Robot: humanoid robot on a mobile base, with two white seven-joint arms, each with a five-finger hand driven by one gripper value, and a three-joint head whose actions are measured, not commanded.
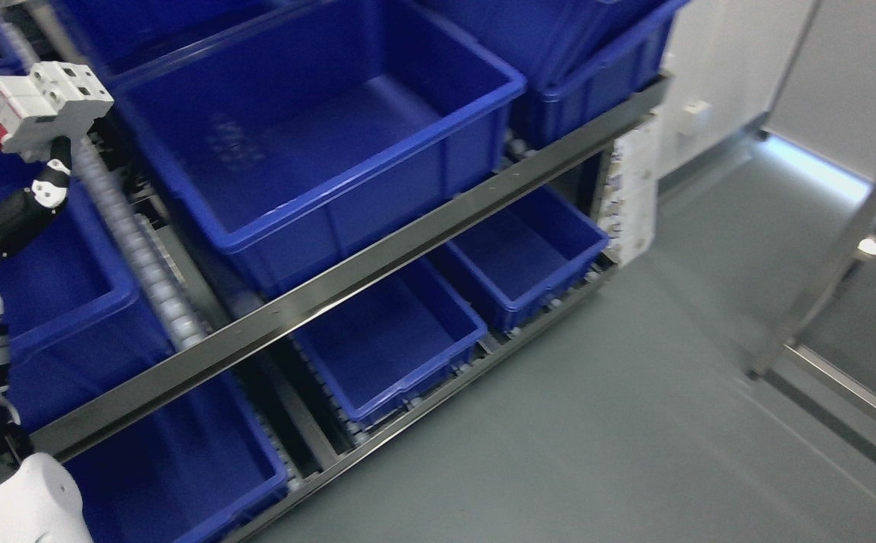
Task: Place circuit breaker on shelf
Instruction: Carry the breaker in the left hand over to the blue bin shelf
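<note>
We are in the carry step: the left hand [19,162] grasps the circuit breaker [42,109], raised beside the large blue bin [317,151]. Next, we judge, lowering and release.

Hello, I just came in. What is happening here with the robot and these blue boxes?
The robot's left hand holds a circuit breaker, white with a red part, up at the picture's left edge. It is raised over the upper level of a shelf with roller tracks, near a large blue bin. More blue bins sit on the lower level. The bins in view look empty. The breaker is not yet set down. The right hand is not visible.
</note>
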